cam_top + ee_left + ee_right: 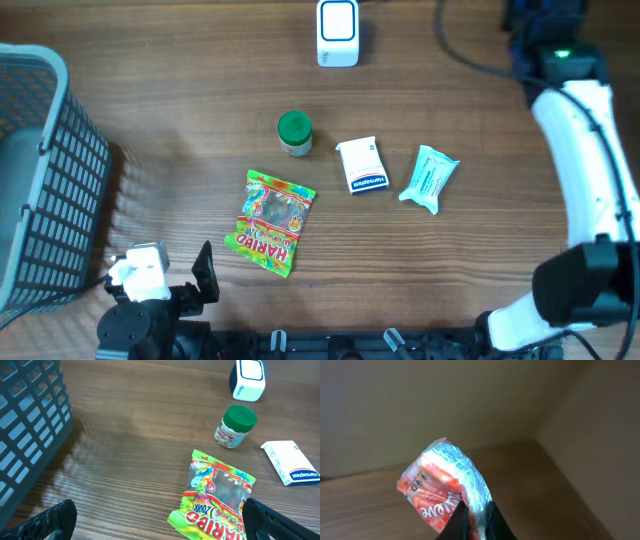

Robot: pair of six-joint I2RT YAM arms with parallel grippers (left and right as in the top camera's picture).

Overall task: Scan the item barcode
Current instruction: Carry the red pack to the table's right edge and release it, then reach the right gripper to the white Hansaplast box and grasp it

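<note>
- We see the right gripper (477, 521) clenched on an orange-red and white crinkled plastic packet (440, 485). Its two dark fingers (460, 522) pinch the packet's lower edge in the wrist view.
- The packet rises from the fingers towards 11 o'clock in that view, with a beige wall and a strip of wooden surface behind it. We cannot tell whether a barcode faces us.
- From overhead we cannot find the packet or the right gripper. The white right arm (585, 150) runs along the 3 o'clock edge up towards 1 o'clock.
- The white box-shaped scanner (338, 32) sits at 12 o'clock on the brown wooden table (180, 90).
- The left gripper (157, 512) is released, its jaws spread wide and holding nothing, low at 7 o'clock of the table.
- Just ahead of it, a bright green and red Haribo sweet bag (270, 222) lies flat near the table's centre.
- A small jar with a green lid (294, 132) stands at 12 o'clock from the bag, apart from it.
- A white carton with a blue label (361, 165) lies at 3 o'clock from the jar.
- A pale teal soft pack (429, 178) lies at 3 o'clock from the carton, near but apart.
- A grey plastic mesh basket (60, 190) fills the 9 o'clock edge.
</note>
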